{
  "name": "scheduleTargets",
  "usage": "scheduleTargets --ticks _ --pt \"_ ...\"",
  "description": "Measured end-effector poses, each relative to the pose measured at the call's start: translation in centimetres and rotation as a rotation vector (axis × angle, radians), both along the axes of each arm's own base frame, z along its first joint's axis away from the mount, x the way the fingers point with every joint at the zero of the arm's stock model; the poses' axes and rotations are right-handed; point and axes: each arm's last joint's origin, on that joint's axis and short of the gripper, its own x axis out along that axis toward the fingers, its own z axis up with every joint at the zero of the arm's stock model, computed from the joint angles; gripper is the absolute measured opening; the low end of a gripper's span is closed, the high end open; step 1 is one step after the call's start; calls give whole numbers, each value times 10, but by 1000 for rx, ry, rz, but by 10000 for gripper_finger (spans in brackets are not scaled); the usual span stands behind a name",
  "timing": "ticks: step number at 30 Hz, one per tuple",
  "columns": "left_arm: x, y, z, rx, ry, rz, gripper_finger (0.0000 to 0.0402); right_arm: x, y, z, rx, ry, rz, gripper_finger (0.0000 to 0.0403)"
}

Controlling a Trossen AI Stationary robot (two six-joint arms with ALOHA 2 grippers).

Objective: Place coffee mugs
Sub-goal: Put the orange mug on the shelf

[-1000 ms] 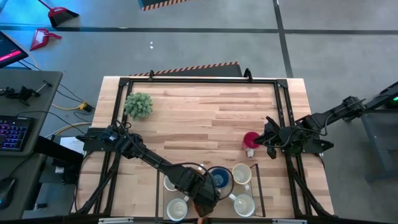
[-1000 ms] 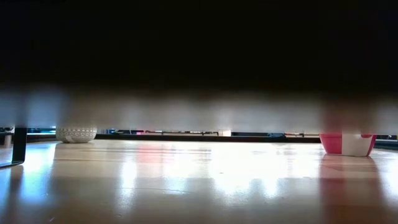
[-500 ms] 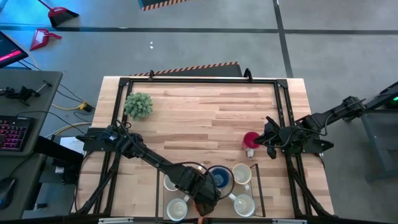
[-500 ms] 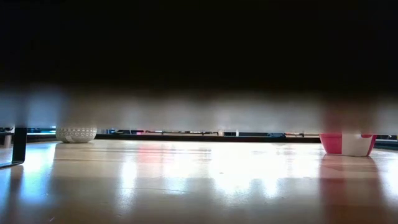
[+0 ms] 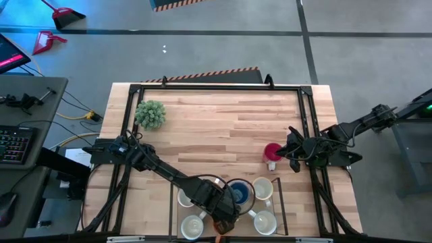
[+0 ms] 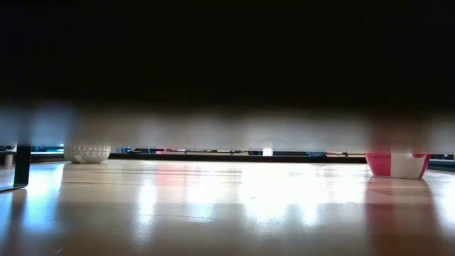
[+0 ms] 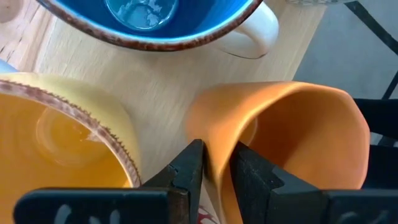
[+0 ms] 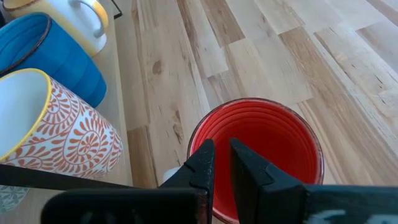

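Pale wood planks run across the table [image 5: 223,121], grey floor all around it; now down to the left gripper [image 7: 216,163], low at the near edge, its two dark fingers [image 7: 189,168] set narrowly either side of the rim wall of an orange mug [image 7: 292,134], one finger inside and one outside, the wall between them, and whether they truly press it I cannot tell. That mug looks empty; just beside it sits a second orange mug [image 7: 56,146], yellow outside, also empty; beyond both, the blue mug [image 7: 149,22] with a cream handle, nothing in it. From above, these stand in a dark wire-edged tray [image 5: 277,202] with several white mugs [image 5: 262,189] packed close around the blue one.

Over to the right gripper [image 8: 221,163], at the table's right side; its fingers are pinched close over the opening of the red mug [image 8: 261,149], the rim not between the tips; the red mug stands upright on the bare wood, outside the tray, empty. Nearby in that wrist view, a white mug patterned with orange swirls [image 8: 59,140]. Far left corner: a bushy green plant [image 5: 150,113]. No writing readable anywhere.
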Motion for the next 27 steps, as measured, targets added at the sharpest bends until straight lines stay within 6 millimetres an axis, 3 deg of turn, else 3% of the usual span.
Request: scheduleTargets --ticks 22,27 --pt "8 19 2 -36 23 -17 67 -1 0 -1 -2 12 3 24" --pt "9 20 19 -45 -46 -33 67 -2 -1 -2 -10 28 4 24"
